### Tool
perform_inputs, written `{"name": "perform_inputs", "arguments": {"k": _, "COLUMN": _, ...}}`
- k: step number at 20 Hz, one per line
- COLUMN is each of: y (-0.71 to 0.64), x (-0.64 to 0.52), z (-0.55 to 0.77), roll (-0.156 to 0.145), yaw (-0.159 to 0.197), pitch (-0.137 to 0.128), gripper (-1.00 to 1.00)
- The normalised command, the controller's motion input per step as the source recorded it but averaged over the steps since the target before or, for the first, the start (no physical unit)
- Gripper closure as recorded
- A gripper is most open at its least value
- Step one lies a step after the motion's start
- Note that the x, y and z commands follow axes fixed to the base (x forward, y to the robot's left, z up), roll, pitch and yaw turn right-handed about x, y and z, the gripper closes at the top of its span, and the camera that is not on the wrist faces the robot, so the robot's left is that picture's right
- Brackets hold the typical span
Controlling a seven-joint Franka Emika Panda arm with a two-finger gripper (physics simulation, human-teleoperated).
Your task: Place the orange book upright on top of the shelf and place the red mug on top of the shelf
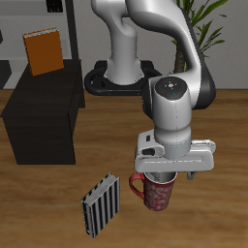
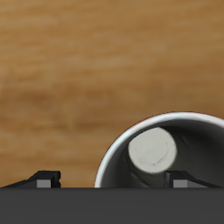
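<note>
The orange book (image 1: 42, 51) stands upright on the flat top of the black shelf (image 1: 46, 97), far from the arm. Nearer the table's front edge, the red mug (image 1: 156, 193) stands upright on the wood, its grey-white inside (image 2: 166, 153) facing up. My gripper (image 1: 169, 173) hovers right over the mug's rim and is open. In the wrist view the gripper (image 2: 113, 181) straddles the rim wall: one fingertip (image 2: 182, 182) is over the mug's inside, the other (image 2: 44, 179) is outside it. The handle is visible in the exterior view.
A black-and-white striped book (image 1: 100, 203) stands beside the mug near the front edge. The robot's base (image 1: 121, 77) is behind, beside the shelf. A plant (image 1: 208, 19) and a dark shelving unit (image 1: 8, 44) stand at the back.
</note>
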Motion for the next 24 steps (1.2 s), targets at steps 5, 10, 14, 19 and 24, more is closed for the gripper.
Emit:
{"name": "perform_inputs", "arguments": {"k": 5, "y": 0.08, "x": -0.04, "z": -0.08, "roll": 0.013, "yaw": 0.002, "pitch": 0.013, "gripper": 1.00}}
{"name": "perform_inputs", "arguments": {"k": 10, "y": -0.07, "x": 0.00, "z": 0.00, "roll": -0.020, "yaw": 0.015, "pitch": -0.006, "gripper": 1.00}}
{"name": "perform_inputs", "arguments": {"k": 14, "y": -0.11, "x": -0.11, "z": 0.14, "roll": -0.019, "yaw": 0.010, "pitch": -0.020, "gripper": 1.00}}
{"name": "perform_inputs", "arguments": {"k": 19, "y": -0.17, "x": -0.24, "z": 0.32, "roll": 0.002, "yaw": -0.038, "pitch": -0.031, "gripper": 1.00}}
{"name": "perform_inputs", "arguments": {"k": 24, "y": -0.12, "x": -0.51, "z": 0.49, "roll": 0.028, "yaw": -0.053, "pitch": -0.056, "gripper": 1.00}}
